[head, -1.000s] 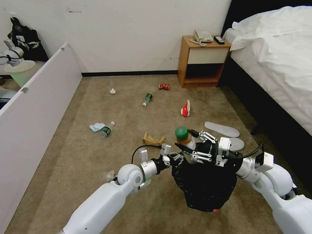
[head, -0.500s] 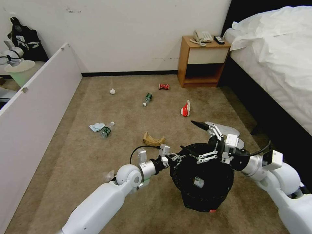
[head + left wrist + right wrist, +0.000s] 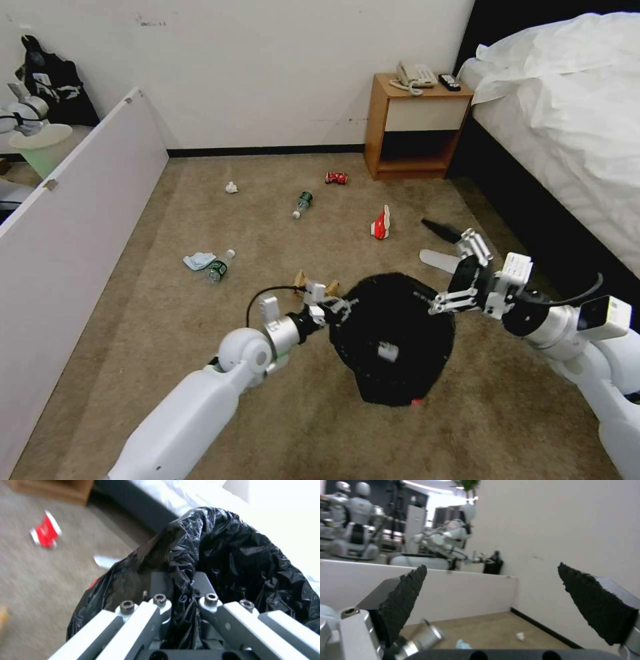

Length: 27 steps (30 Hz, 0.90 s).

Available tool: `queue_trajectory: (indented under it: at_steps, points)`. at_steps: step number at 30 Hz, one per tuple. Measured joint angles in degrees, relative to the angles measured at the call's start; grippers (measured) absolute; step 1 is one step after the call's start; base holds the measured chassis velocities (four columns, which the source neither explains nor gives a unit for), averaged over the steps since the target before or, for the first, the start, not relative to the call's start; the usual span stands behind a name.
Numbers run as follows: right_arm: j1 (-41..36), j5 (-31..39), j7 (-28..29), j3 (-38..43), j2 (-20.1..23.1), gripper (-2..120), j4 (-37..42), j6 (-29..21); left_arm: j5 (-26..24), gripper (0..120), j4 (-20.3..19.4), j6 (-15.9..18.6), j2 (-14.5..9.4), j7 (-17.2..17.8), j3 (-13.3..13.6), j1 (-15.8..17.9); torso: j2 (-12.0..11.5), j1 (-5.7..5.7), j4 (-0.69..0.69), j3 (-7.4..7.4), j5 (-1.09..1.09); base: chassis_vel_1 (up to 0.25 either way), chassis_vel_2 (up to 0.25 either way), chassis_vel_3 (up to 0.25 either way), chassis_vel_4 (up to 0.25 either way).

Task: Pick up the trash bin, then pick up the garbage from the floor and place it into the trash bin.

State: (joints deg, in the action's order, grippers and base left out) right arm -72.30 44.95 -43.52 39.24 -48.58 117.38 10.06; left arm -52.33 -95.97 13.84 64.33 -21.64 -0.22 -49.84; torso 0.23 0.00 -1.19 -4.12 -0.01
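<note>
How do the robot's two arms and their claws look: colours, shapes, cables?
Both arms have smooth white rounded shells with silver metal wrist rings. A black cable loops beside each wrist. The left claw and right claw are built of pale grey linkage bars with dark screws. The right claw's fingers end in black, rough, wedge-shaped pads.

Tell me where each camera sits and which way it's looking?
Head view: from the robot's head, looking down at the floor; both arms show.
Left wrist view: on the left arm, facing the trash bin that the left end effector clamps.
Right wrist view: on the right arm, facing the wall through the open right end effector.
Head and left wrist views share the trash bin.
</note>
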Motion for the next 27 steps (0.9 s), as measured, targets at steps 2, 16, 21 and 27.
queue_trajectory:
  at_steps: [2, 16, 21, 27]
  points:
    - [0.1, -0.1, 0.3, 0.0, -0.1, 100, -0.1, 0.0, 0.2, 3, -0.5, 0.0, -0.1, 0.1, -0.5, -0.2, 0.0, 0.00, 0.00, 0.00, 0.00, 0.000, 0.000, 0.000, 0.000]
    - [1.8, -3.9, 12.1, -0.1, -2.6, 100, -2.4, 0.2, 8.5, 3, -12.4, -1.6, -2.2, 5.5, -13.6, -7.6, 0.0, 0.00, 0.01, 0.00, 0.00, 0.000, 0.000, 0.000, 0.000]
    - [1.5, -7.8, 18.5, 0.4, -3.4, 100, -2.5, -0.1, 13.3, 3, -15.3, -4.3, -0.8, 10.5, -16.3, -9.6, 0.0, 0.00, -0.01, 0.00, 0.00, 0.000, 0.000, 0.000, 0.000]
    - [1.0, -10.8, 23.3, 0.2, -4.3, 100, -2.9, -1.0, 18.0, 3, -17.4, -6.1, 0.1, 13.9, -18.7, -10.7, 0.0, 0.00, -0.01, 0.00, 0.01, 0.000, 0.000, 0.000, 0.000]
